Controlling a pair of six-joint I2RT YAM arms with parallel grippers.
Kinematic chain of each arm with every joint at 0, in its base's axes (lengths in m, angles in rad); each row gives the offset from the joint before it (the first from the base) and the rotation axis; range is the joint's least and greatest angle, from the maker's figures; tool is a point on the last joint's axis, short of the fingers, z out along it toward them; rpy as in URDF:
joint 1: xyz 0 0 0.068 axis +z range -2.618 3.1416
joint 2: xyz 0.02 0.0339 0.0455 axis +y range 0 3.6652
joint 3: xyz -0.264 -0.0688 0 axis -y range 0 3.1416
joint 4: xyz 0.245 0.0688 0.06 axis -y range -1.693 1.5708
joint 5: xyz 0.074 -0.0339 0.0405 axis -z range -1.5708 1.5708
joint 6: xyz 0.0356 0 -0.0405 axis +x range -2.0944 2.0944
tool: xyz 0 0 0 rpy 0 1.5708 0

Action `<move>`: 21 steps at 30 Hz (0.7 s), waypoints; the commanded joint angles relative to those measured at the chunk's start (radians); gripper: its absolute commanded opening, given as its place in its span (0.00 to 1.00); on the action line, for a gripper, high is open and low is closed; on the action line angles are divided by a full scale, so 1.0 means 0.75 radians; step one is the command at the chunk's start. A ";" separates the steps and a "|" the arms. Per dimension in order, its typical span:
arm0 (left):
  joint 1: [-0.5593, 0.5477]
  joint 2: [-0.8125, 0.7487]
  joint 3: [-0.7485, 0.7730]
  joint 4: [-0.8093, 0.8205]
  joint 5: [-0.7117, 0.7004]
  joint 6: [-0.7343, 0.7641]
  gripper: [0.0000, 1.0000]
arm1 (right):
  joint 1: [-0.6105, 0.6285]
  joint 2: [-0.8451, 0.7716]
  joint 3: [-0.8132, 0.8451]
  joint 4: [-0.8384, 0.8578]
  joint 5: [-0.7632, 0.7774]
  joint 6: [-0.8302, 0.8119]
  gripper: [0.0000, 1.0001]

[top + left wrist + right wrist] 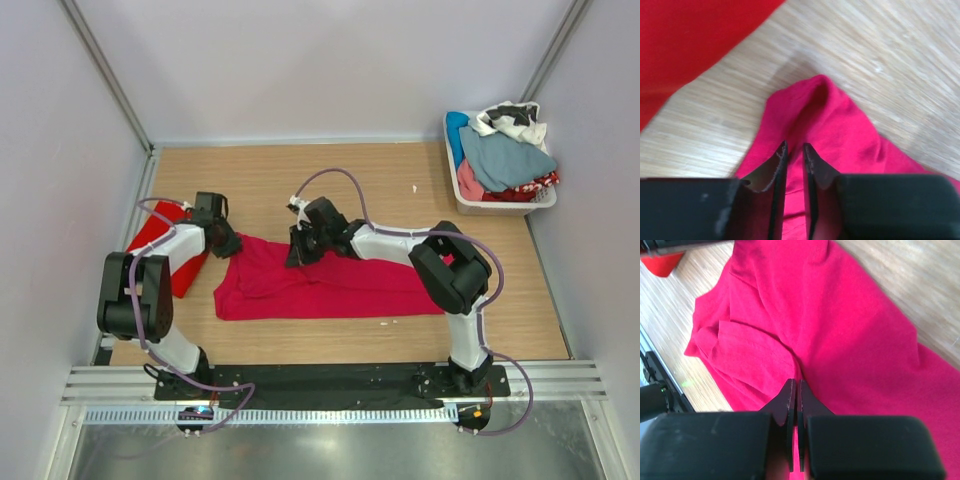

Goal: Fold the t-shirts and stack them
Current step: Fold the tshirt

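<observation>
The crimson t-shirt (330, 285) lies in a long folded band across the middle of the table. The scarlet t-shirt (158, 238) lies folded at the left edge, partly under my left arm. My left gripper (228, 246) sits at the crimson shirt's far left corner. In the left wrist view its fingers (795, 146) are nearly together with crimson cloth (840, 130) between them, and a corner is humped up just ahead. My right gripper (298, 256) is on the shirt, in from its far edge, left of the middle. In the right wrist view it (796, 382) is shut on a fold of crimson cloth (860, 340).
A white basket (500, 207) heaped with mixed clothes (505, 155) stands at the far right corner. Grey walls close in both sides and the back. A metal rail (330, 382) runs along the near edge by the arm bases.
</observation>
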 commanded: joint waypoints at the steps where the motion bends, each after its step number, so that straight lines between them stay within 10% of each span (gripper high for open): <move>1: -0.028 0.014 0.074 0.041 0.023 -0.010 0.18 | 0.013 -0.087 -0.034 0.057 -0.043 -0.008 0.01; 4: -0.032 0.034 0.084 0.037 0.013 -0.003 0.01 | 0.011 -0.134 -0.083 0.057 -0.055 0.000 0.01; 17: -0.032 0.028 0.095 -0.022 -0.114 0.029 0.00 | 0.050 -0.324 -0.377 0.198 -0.182 0.061 0.13; 21: -0.030 0.026 0.097 -0.029 -0.120 0.031 0.00 | 0.069 -0.371 -0.502 0.224 -0.186 0.082 0.34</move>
